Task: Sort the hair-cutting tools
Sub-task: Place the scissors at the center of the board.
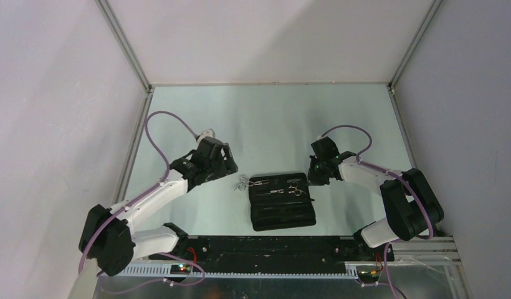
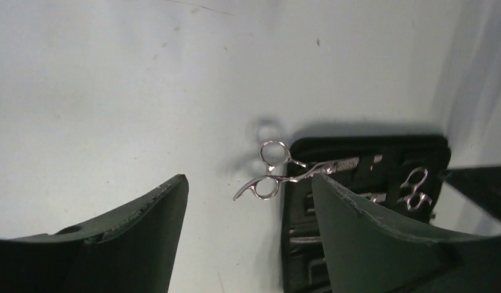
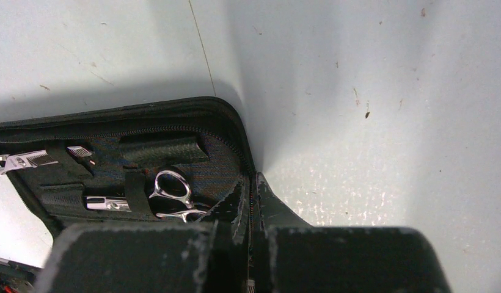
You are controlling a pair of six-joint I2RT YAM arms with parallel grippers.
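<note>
Left wrist view: the left gripper (image 2: 249, 183) stands with its fingers (image 2: 132, 238) spread wide and nothing between them. Just beyond the fingertips, ahead of the gap, lie the first scissors (image 2: 277, 174), silver and free of the gripper. Their two rings rest on the pale table (image 2: 113, 91), and their blades reach to the right over the left rim of the open black case (image 2: 370, 146). Further right, past the right-hand finger, the second scissors (image 2: 416, 189) sit inside the case.

In the right wrist view, the right gripper (image 3: 253, 183) has its fingers pressed together. The tips sit at the case's right rim; whether they touch or nip it is hard to tell from this angle. Just left of the tips, inside the case, lie the rings of the second scissors, with a strap across the blades. At the far left, the first scissors' toothed blade shows over the case.

From the top external view, the two grippers flank the case, one at each end.
</note>
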